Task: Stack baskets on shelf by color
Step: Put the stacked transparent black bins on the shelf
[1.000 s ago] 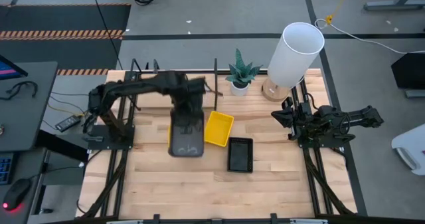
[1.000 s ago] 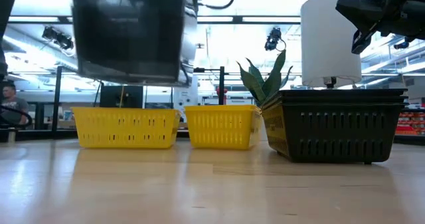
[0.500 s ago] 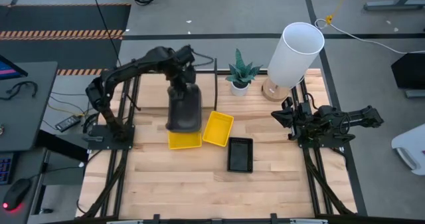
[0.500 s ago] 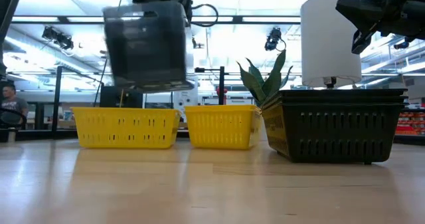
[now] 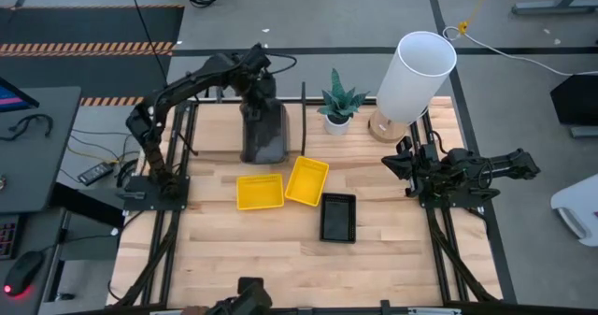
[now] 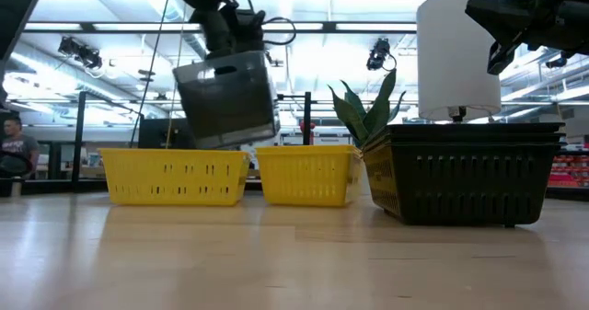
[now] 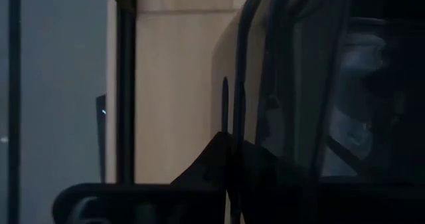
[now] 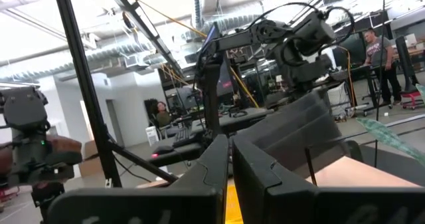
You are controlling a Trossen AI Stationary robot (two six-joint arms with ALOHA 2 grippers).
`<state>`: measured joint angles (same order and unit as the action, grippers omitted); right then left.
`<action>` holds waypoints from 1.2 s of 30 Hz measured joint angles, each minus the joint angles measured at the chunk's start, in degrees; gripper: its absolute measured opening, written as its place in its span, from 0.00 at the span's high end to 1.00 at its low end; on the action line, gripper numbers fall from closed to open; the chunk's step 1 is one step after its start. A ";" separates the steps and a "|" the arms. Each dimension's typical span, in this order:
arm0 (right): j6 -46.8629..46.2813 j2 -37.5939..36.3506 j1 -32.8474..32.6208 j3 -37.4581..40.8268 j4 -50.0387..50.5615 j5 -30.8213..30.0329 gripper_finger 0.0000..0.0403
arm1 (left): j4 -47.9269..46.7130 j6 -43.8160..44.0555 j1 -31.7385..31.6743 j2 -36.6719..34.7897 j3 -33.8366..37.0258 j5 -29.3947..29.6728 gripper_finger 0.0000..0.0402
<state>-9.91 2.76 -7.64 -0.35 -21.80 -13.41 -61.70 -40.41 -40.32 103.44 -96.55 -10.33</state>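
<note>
My left gripper (image 5: 258, 93) reaches over the far part of the table, shut on a dark grey basket (image 5: 265, 134) that hangs in the air (image 6: 227, 101) beside the shelf's black upright (image 5: 304, 119). Two yellow baskets (image 5: 260, 192) (image 5: 307, 180) rest on their bottoms on the table, and a black slatted basket (image 5: 338, 218) sits nearer. In the low view the yellow ones (image 6: 175, 176) (image 6: 308, 174) stand left of the black one (image 6: 465, 172). My right gripper (image 5: 402, 162) waits shut at the table's right edge, touching nothing. My left gripper holds the dark grey basket by the rim of its far short end (image 5: 256, 107), coming from above. In the left wrist view the basket's wall (image 7: 299, 84) shows close beside a finger (image 7: 222, 164). The basket is lifted clear and hangs tilted below the fingers (image 6: 230, 48).
A potted plant (image 5: 338, 102) and a large white cylinder lamp (image 5: 413, 75) stand at the far edge, right of the shelf. Bare wood lies along the near part of the table (image 5: 280, 264). A person (image 6: 14, 149) sits in the room beyond.
My left gripper has carried the grey basket from above the left yellow basket toward the table's far edge, up to the shelf. The yellow basket it covered from above now shows whole. The grey basket stays in the hold, tilted.
</note>
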 joint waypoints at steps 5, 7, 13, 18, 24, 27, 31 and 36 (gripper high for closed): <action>0.00 0.00 0.00 0.01 0.00 0.01 0.93 | -4.10 -1.10 -0.64 5.30 -9.20 -0.04 0.96; 0.00 0.00 0.00 0.01 0.01 0.00 0.93 | -4.83 -1.87 -1.08 7.68 -12.07 0.05 0.96; 0.00 0.00 0.00 0.00 0.00 0.00 0.93 | -4.73 -1.94 -2.40 12.72 -16.17 -0.02 0.96; 0.00 0.00 0.00 0.01 0.00 0.00 0.93 | -4.57 -2.29 -2.99 14.92 -16.15 0.14 0.96; 0.00 0.01 0.01 0.01 0.00 0.00 0.93 | -3.29 -2.55 -3.30 16.28 -16.13 0.00 0.96; 0.00 0.00 0.01 0.01 0.00 0.00 0.93 | -2.79 -2.72 -3.27 16.28 -16.13 0.00 0.96; 0.00 0.00 0.00 0.01 0.00 0.02 0.93 | -2.75 -2.71 -3.27 16.28 -16.13 0.00 0.96; 0.00 0.00 0.01 0.01 0.00 0.00 0.93 | -0.55 -2.92 -3.07 16.24 -14.85 0.02 0.96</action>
<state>-9.91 2.76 -7.63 -0.34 -21.80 -13.41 -62.25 -43.32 -43.39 119.68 -111.40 -10.31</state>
